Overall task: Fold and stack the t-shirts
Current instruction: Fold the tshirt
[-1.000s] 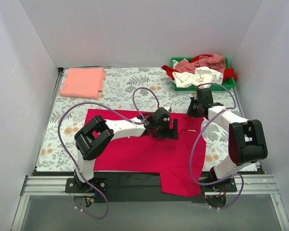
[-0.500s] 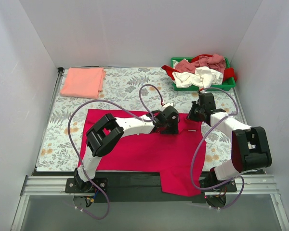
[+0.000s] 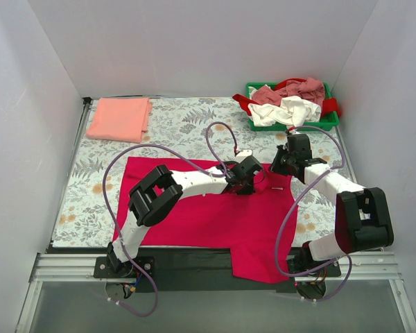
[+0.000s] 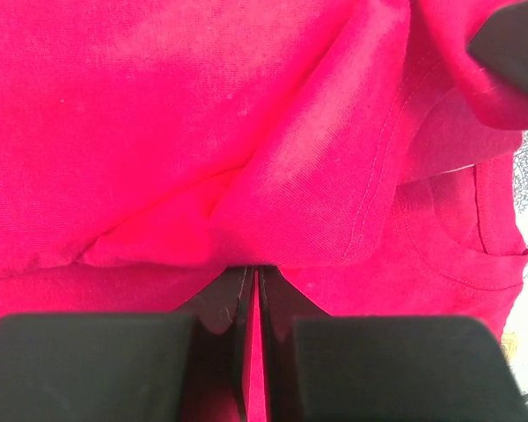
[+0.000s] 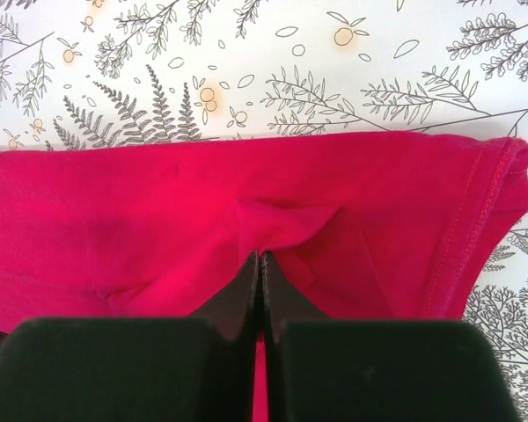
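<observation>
Left gripper (image 3: 247, 175) has shifted toward the far edge of the crimson t-shirt (image 3: 194, 215) since 1.0 s ago. Right gripper (image 3: 280, 164) has barely moved.

Nearest: one flap of the crimson t-shirt hangs over the table's (image 3: 180, 128) near edge, and the rest is partly raised in folds at the grippers. It is a matte knit.

Left wrist view: jaws pressed together on a raised fold of the shirt, with the collar seam and stitching at right.

Right wrist view: jaws pinched on the shirt's far edge, with a double-stitched hem at right and a fern-and-flower print beyond.

Small white tag (image 3: 277, 187) between the grippers, too small to read.

Far left: salmon-pink t-shirt (image 3: 119, 118), folded into a rectangle.

Far right: green bin (image 3: 331, 125) holds a crumpled white t-shirt (image 3: 291, 109), dusty-pink t-shirt (image 3: 306, 89) and red t-shirt (image 3: 244, 103).
</observation>
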